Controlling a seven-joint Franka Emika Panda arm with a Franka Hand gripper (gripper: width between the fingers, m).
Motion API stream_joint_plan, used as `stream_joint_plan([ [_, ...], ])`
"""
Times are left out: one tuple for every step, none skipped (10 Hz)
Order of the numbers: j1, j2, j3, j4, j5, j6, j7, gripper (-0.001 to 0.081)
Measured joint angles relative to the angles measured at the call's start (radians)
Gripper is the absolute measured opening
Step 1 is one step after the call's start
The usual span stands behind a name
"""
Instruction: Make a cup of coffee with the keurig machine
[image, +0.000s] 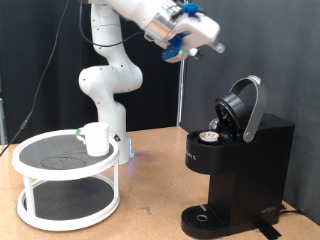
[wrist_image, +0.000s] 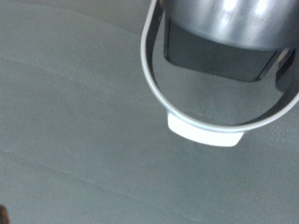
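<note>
Tool (image: 178, 48) is hanging high in the air near the exterior view's top, above and to the exterior view's left of the coffee machine (image: 235, 165), touching nothing. No fingertips are showing in the wrist view but the tool is open; nothing is visibly held between its fingers.

Wrist view is looking down onto the raised lid (wrist_image: 224, 23) and its silver handle loop (wrist_image: 154, 79), with a small white object (wrist_image: 206, 133) just beyond the loop that I cannot identify.

Machine is standing on the desk (image: 150, 180) at the exterior view's right, lid tilted up and back; a pod (image: 210, 135) with a light top appears to be sitting in the chamber.

Cup (image: 96, 138) is sitting on the upper tier of the round white rack (image: 65, 175) at the exterior view's left, well apart from the machine; the drip base (image: 205, 215) is bare.

Judgement: pod loading looks done, lid not yet shut, cup not yet placed. Any contact with the lid handle should come from above and squarely, pressing along the hinge arc so the machine is not sliding on the desk.
</note>
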Motion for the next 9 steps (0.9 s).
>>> stream_joint_plan([
  [0.007, 0.010, 0.019, 0.020, 0.000, 0.006, 0.012, 0.0734],
  [0.014, 0.017, 0.039, 0.035, 0.001, 0.015, 0.032, 0.0734],
  [0.022, 0.024, 0.060, 0.050, 0.000, 0.028, 0.056, 0.0734],
  [0.025, 0.033, 0.073, 0.059, 0.000, 0.047, 0.073, 0.0734],
  [0.024, 0.033, 0.072, 0.058, 0.000, 0.042, 0.071, 0.0734],
  [0.022, 0.034, 0.068, 0.058, 0.000, 0.011, 0.072, 0.0734],
  [0.021, 0.037, 0.062, 0.062, 0.000, -0.030, 0.080, 0.0734],
  [0.021, 0.045, 0.060, 0.073, 0.000, -0.055, 0.090, 0.0734],
  [0.022, 0.056, 0.065, 0.087, 0.000, -0.058, 0.110, 0.0734],
])
